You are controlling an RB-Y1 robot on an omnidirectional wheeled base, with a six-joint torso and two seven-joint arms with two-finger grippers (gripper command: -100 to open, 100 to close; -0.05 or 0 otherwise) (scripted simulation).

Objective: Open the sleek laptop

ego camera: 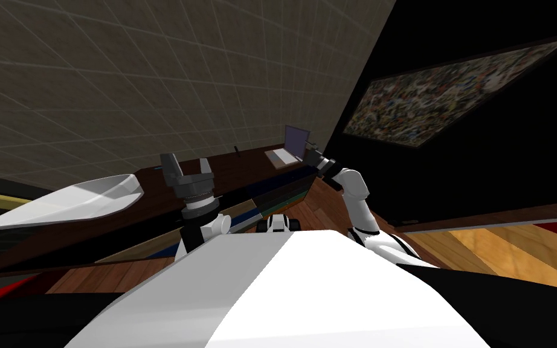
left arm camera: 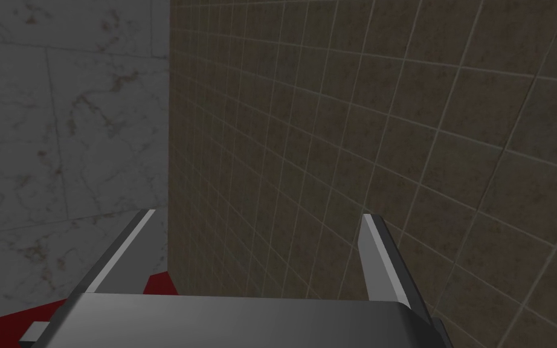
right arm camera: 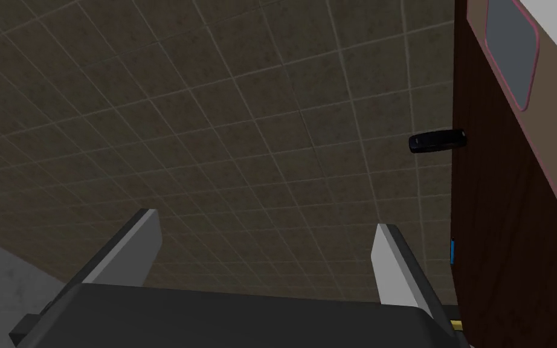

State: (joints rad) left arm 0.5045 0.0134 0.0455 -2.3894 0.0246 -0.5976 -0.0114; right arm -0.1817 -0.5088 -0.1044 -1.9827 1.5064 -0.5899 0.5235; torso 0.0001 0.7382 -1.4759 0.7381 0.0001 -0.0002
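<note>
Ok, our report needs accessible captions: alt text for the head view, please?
A laptop stands open at the far end of a dark wooden desk, the right end effector beside its screen. The left end effector is raised, open, nearer by.

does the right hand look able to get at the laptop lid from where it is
Probably yes. The right hand, fingers open, is close beside the laptop on the dark desktop, next to its raised lid, and nothing stands between them. Whether they touch can't be judged.

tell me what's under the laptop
The laptop sits on a dark wooden top. The wood directly beneath its base is covered, so anything there cannot be seen.
</note>
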